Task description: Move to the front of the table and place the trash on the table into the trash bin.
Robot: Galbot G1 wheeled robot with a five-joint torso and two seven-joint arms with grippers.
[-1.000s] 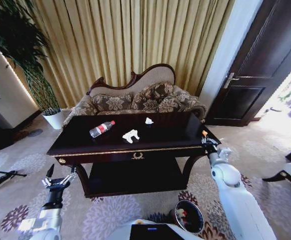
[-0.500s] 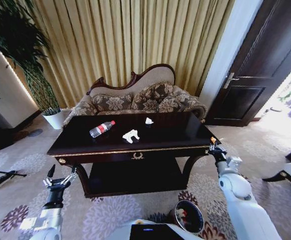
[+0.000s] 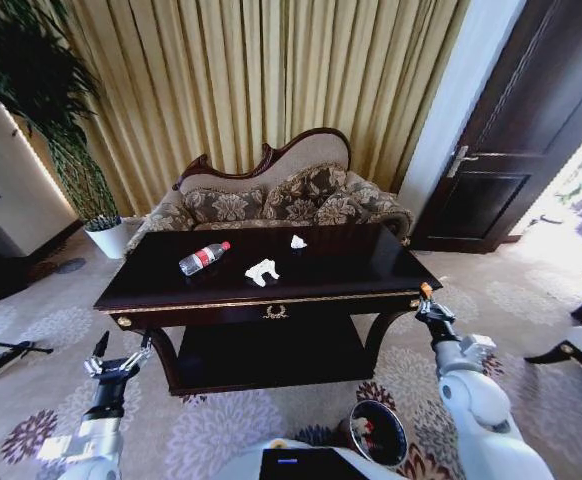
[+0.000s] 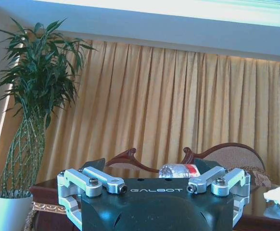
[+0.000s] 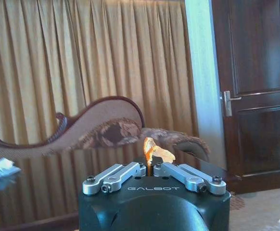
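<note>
Dark, glossy wood with gold trim makes up the table (image 3: 351,270), which fills the middle of the head view, a gold emblem at the centre of its front edge. On its top lie three pieces of trash — a clear plastic bottle (image 3: 203,258) with a red label, on its side toward 10 o'clock of the tabletop, a crumpled white paper scrap (image 3: 262,271) just past it near the centre, and a smaller white scrap (image 3: 298,241) toward 12 o'clock near the back edge. The bottle and the two scraps lie apart from one another.

The right gripper (image 3: 424,296) hangs just off the table's front right corner, at about 4 o'clock from the tabletop — its jaws are closed on a small yellowish-orange scrap (image 5: 153,151), thin and crinkled, standing up between the fingertips. The left gripper (image 3: 120,355) sits low off the front left corner, at about 8 o'clock, jaws spread wide and holding nothing.

The trash bin (image 3: 376,431), a round dark bucket, stands on the carpet at about 5 o'clock, in front of the table.
</note>
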